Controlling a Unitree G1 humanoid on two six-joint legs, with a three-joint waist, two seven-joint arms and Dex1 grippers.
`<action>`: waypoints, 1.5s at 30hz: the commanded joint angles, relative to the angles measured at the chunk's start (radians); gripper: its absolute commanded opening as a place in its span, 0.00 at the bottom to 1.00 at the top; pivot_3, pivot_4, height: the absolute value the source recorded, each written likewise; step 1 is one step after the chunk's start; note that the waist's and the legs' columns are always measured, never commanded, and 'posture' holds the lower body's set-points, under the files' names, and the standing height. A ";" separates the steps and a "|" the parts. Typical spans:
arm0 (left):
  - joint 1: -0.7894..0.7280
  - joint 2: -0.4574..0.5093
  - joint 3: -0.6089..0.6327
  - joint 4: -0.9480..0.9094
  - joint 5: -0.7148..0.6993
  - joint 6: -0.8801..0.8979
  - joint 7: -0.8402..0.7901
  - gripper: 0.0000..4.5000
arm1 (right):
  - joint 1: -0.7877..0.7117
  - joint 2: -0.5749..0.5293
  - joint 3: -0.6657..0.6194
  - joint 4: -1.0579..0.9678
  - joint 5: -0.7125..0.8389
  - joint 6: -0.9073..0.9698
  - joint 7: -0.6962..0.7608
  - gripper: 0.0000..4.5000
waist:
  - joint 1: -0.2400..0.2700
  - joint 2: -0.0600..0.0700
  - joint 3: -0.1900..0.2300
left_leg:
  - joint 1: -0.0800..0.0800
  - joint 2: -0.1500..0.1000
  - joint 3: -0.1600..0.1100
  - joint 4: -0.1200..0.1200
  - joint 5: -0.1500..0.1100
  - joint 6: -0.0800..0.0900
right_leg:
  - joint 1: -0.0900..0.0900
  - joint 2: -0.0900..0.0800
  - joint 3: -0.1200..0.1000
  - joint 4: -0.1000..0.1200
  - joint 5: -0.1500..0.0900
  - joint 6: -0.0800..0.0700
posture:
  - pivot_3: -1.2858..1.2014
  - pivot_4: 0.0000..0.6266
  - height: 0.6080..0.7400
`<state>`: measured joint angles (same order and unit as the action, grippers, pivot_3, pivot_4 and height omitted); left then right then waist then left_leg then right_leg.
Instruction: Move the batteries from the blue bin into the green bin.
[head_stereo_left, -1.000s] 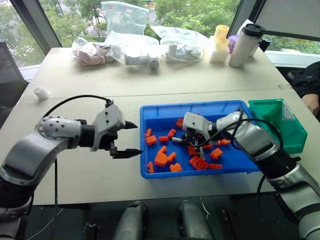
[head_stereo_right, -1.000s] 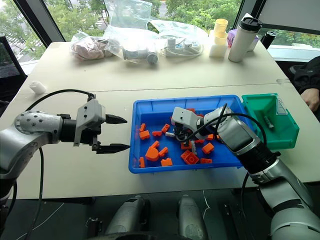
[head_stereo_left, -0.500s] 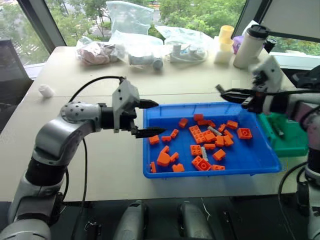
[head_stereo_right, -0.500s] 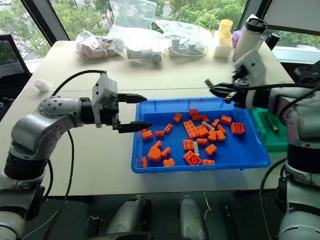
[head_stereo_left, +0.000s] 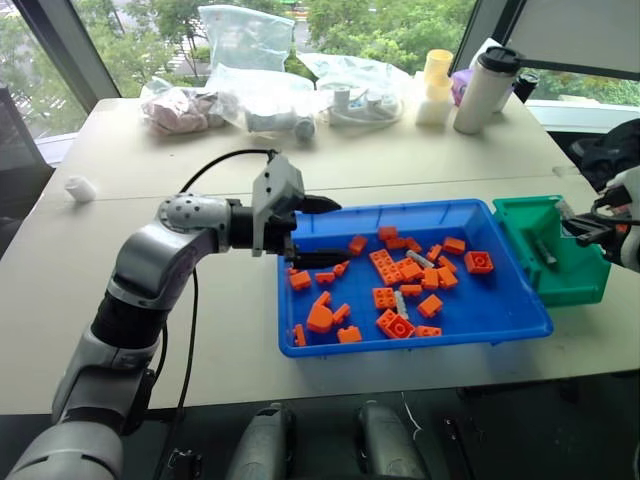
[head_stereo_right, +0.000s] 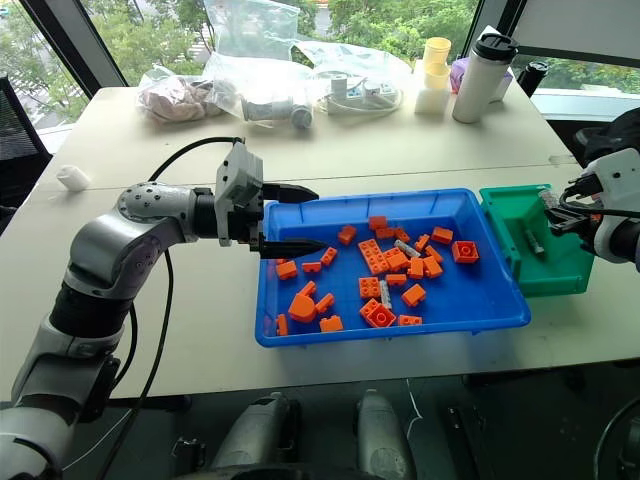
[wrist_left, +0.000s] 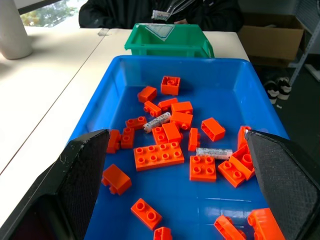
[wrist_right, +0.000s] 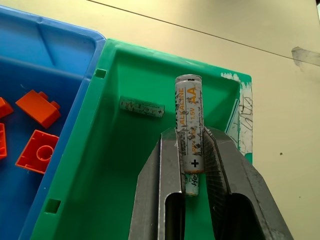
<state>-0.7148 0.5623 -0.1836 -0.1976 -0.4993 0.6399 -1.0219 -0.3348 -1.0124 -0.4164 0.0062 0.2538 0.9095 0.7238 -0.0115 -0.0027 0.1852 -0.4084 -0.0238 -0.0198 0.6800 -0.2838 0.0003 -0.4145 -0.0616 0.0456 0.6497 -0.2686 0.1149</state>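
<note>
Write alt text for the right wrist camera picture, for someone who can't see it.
The right gripper pinches an AA battery between its two fingers, above the inside of the green bin. Two other batteries already lie on the bin's floor. Beside the green bin is the blue bin, holding orange bricks.

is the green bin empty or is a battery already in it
Not empty: two batteries lie on the green bin floor, while the right end effector holds another battery above it.

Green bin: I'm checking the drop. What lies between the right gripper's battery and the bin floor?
Another battery. The right wrist view shows the battery clamped in the right gripper over a battery on the floor of the green bin; another battery lies off to the side.
</note>
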 joint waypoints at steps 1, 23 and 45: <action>0.005 0.006 0.014 -0.033 0.001 -0.008 -0.001 1.00 | -0.010 -0.002 -0.037 0.005 0.013 -0.012 -0.023 0.45 | 0.003 0.000 0.000 | 0.000 0.000 0.000 0.000 0.000 0.000 | 0.000 0.000 0.000 0.000 0.000 0.000 | 0.52 0.24 1.00; 0.052 0.139 0.005 -0.130 0.007 0.033 -0.064 1.00 | -0.055 -0.100 0.373 -0.364 0.285 -0.031 0.422 0.99 | 0.004 0.000 0.001 | 0.000 0.000 -0.003 0.001 0.000 0.000 | 0.002 -0.001 -0.003 -0.001 0.000 0.000 | 0.52 0.24 1.00; 0.109 0.146 0.029 -0.205 -0.009 0.079 -0.014 1.00 | -0.194 0.029 0.729 -0.106 -0.102 -0.524 0.587 0.99 | 0.000 0.000 0.001 | 0.000 0.000 -0.003 0.001 0.000 0.000 | 0.001 -0.001 -0.003 -0.001 0.000 0.000 | 0.52 0.24 1.00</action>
<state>-0.6021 0.7015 -0.1796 -0.3688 -0.4935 0.7191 -1.0391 -0.5118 -0.9907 0.3182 -0.0914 0.1572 0.4008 1.2935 -0.0113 -0.0028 0.1861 -0.4084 -0.0239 -0.0230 0.6814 -0.2839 0.0002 -0.4132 -0.0624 0.0428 0.6489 -0.2687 0.1151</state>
